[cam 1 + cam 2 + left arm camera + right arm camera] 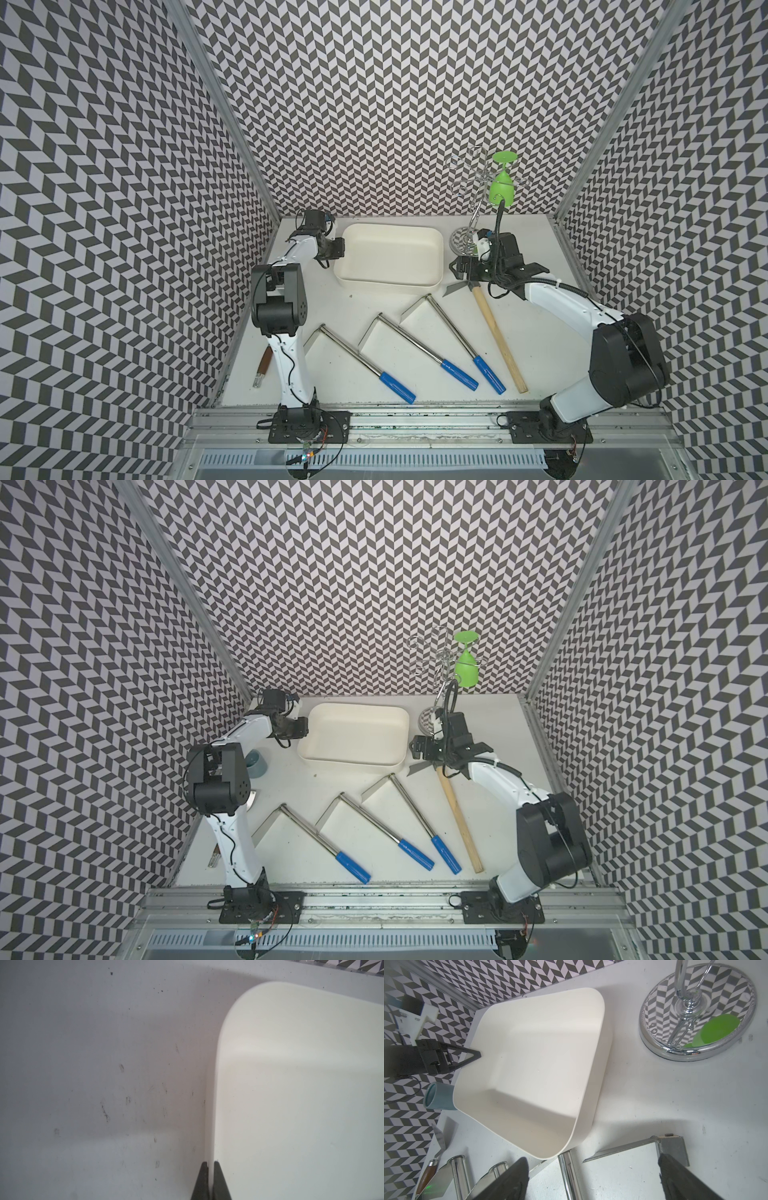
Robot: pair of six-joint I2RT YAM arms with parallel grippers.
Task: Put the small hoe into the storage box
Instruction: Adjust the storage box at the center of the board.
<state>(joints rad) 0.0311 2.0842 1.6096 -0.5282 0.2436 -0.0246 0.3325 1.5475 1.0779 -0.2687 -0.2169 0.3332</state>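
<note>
Wooden-handled, grey-bladed small hoe [498, 338] lies by wide right end effector [458, 270]; left end effector [210, 1164] pinches storage box [388, 286].

In a top view the box [388, 287] sits upper centre on the surface [548, 353], with my left claw [341, 249] astride its left rim. The hoe [496, 332] lies lower right of it, my right claw [461, 272] just upper right of its head. Three scrapers [409, 339] lie left of the hoe.

Left hand [210, 1164] pinched closed, right hand [592, 1158] spread wide, both reaching far forward.
</note>
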